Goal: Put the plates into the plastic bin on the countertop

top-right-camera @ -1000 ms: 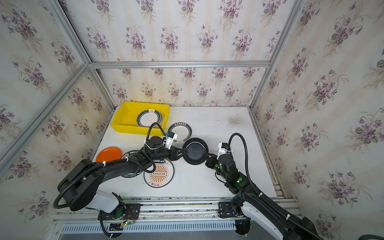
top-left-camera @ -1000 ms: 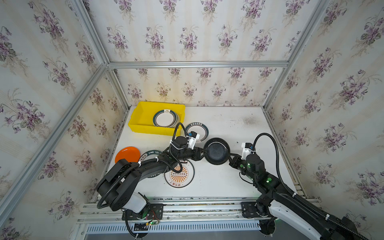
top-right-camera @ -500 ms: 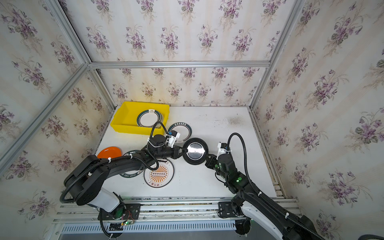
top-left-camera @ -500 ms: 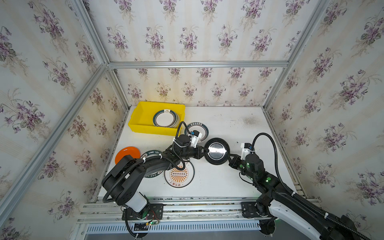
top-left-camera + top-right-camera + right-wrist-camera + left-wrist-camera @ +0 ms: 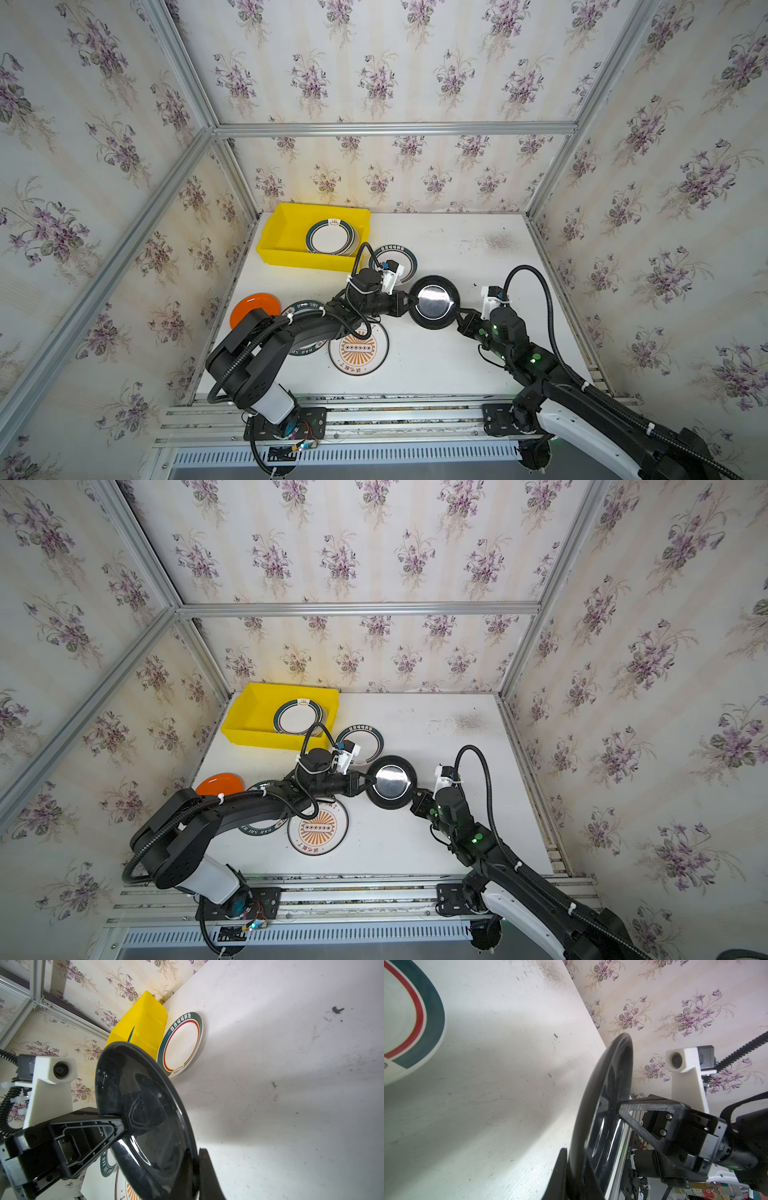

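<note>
Left fingers (image 5: pixel 117 1126): mine; closed tight on the rim of the black plate (image 5: pixel 434 301), on its left side in both top views; right fingers (image 5: pixel 654 1103): mine also; pinched shut on the opposite rim; one plate held from both sides, face up and roughly level, above the table (image 5: pixel 478 249).

Yellow plastic bin (image 5: pixel 291 259): far left corner of the table, well apart from the black plate; a stack of plates inside, a green-rimmed one on top, lying toward the bin's right end in both top views; bare yellow floor at the other end.

Second green-rimmed plate (image 5: pixel 409 259): flat on the table just beside the bin, partly hidden by my left arm (image 5: pixel 316 328).

Step in hand, by my judgement: handover, right to left.

Method, advised: check that the left pinch sits well in over the rim, not on the lip alone; only then part the right fingers wide and draw them straight back in the plate's own plane, so they do not drag the rim; expect a glossy plate held at one edge to droop, so hold it level and travel slowly; pass high over the second green-rimmed plate and the bin's near wall; lower onto the bare floor or the plates inside; let go only once it rests.
</note>
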Controlling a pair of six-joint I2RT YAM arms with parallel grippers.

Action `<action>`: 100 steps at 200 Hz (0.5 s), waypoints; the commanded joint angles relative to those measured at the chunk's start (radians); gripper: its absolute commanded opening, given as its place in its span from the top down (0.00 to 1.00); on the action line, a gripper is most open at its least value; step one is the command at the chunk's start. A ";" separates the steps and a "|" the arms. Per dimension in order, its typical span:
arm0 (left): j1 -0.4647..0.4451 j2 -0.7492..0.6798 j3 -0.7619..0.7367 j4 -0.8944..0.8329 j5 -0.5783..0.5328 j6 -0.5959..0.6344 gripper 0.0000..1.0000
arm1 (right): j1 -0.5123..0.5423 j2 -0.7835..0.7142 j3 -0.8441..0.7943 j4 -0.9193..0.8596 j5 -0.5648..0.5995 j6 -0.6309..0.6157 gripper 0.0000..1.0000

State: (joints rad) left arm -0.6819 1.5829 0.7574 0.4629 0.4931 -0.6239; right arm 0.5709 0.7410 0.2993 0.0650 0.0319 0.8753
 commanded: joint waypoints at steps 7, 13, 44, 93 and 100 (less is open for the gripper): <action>-0.005 -0.012 0.007 -0.003 0.013 0.062 1.00 | 0.001 -0.007 0.014 0.078 -0.020 0.007 0.78; -0.005 -0.015 0.009 -0.011 0.007 0.067 1.00 | 0.000 -0.008 0.015 0.077 -0.020 0.007 0.75; -0.005 -0.024 0.010 -0.023 -0.006 0.079 1.00 | -0.001 -0.015 0.016 0.074 -0.020 0.005 0.51; 0.009 -0.034 0.019 -0.043 -0.025 0.094 1.00 | -0.002 -0.031 0.029 0.033 -0.003 -0.007 0.19; 0.015 -0.035 0.020 -0.043 -0.026 0.094 1.00 | -0.003 -0.034 0.034 0.021 0.000 -0.015 0.18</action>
State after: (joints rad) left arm -0.6788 1.5551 0.7635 0.4068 0.4717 -0.5499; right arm 0.5694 0.7170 0.3065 0.0883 0.0135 0.8829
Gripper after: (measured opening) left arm 0.101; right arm 0.815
